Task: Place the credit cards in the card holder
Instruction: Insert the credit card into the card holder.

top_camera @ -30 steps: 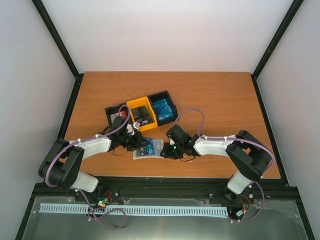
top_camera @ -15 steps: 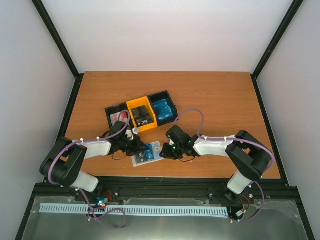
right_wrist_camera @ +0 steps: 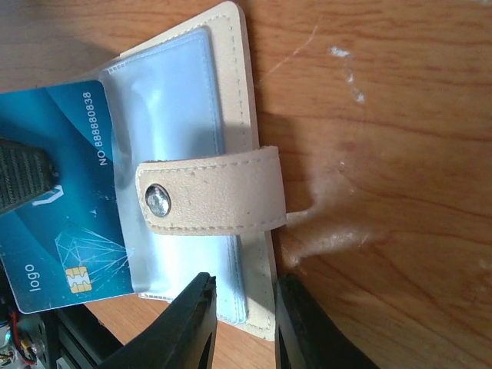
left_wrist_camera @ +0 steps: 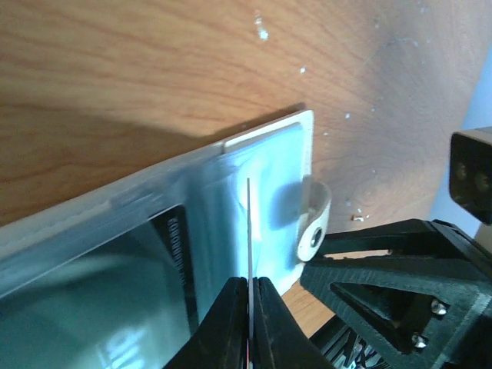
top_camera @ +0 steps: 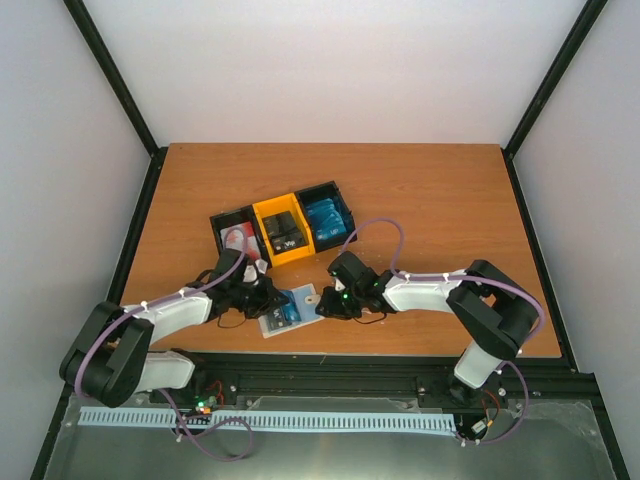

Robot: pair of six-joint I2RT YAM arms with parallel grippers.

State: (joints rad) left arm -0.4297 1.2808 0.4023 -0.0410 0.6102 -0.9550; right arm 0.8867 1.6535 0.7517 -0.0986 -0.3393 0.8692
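From above, the card holder [top_camera: 292,310] lies open, near-centre, between left gripper [top_camera: 266,296] and right gripper [top_camera: 328,305]; left wrist: jaws clenched on an edge-on credit card [left_wrist_camera: 249,223], pocket [left_wrist_camera: 265,173] straight ahead; right wrist: jaws parted astride the holder's edge, apparently pinning it.

We see a wood-grain worktop [right_wrist_camera: 384,92], a matt leather-like card holder [right_wrist_camera: 223,201] with glossy clear plastic, and a glossy credit card [right_wrist_camera: 61,192].

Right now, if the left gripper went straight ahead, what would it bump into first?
Most likely the card holder: the blue card pinched in the left gripper points edge-on at its clear pocket.
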